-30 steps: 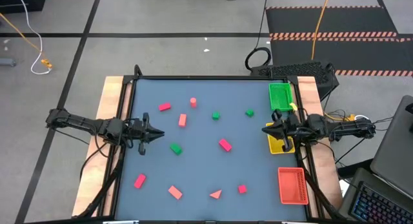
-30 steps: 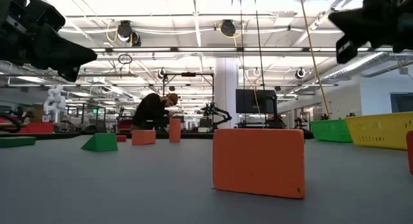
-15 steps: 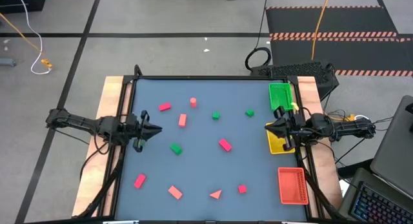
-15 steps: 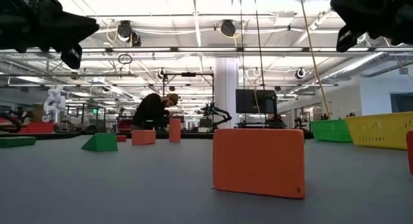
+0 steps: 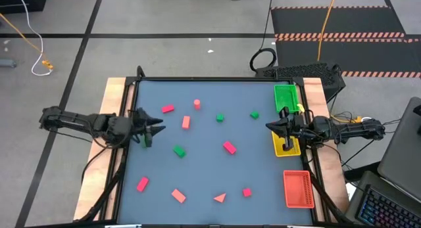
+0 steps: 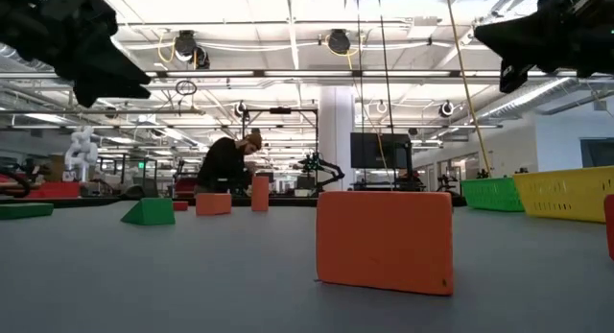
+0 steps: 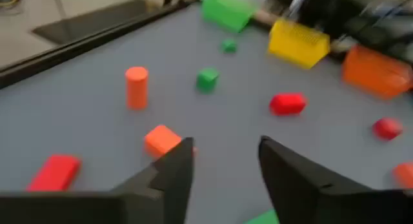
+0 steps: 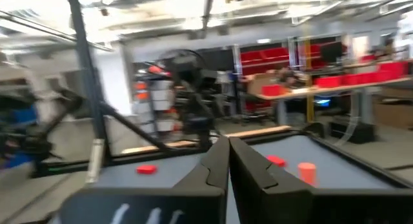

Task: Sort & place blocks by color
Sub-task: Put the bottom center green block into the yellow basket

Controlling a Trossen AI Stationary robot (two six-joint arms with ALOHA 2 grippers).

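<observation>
From above, a blue-grey table top (image 5: 210, 162) with pale wooden side strips stands on a grey floor marked with black lines. The blocks lie scattered on it: a red cuboid (image 5: 168, 109) and a pink cylinder (image 5: 197, 104) toward the far left, two small green cubes (image 5: 220, 117) (image 5: 254, 114) at the far middle, a green block (image 5: 179, 150) and a red block (image 5: 229, 147) near the centre, and a red-pink triangle (image 5: 220, 198) among the pieces along the near edge. On the right edge sit a green tray (image 5: 285, 96) far, a yellow tray (image 5: 285, 148) in the middle and a red tray (image 5: 297, 188) near. The left gripper (image 5: 156, 123) hovers over the table's left side, touching no block. The right gripper (image 5: 270, 127) hangs by the yellow tray, holding nothing.

From table height, an orange-red block (image 6: 385, 241) stands close, a green wedge (image 6: 149, 211) farther left, and a bright workshop with ceiling lamps lies beyond, where a person (image 6: 228, 164) bends over.

The left wrist view shows that gripper's fingers (image 7: 173, 175) apart, with empty space between them, with an orange block (image 7: 161, 139) ahead.

The right wrist view shows its fingers (image 8: 213, 169) pressed together on nothing, facing shelving with red bins.
</observation>
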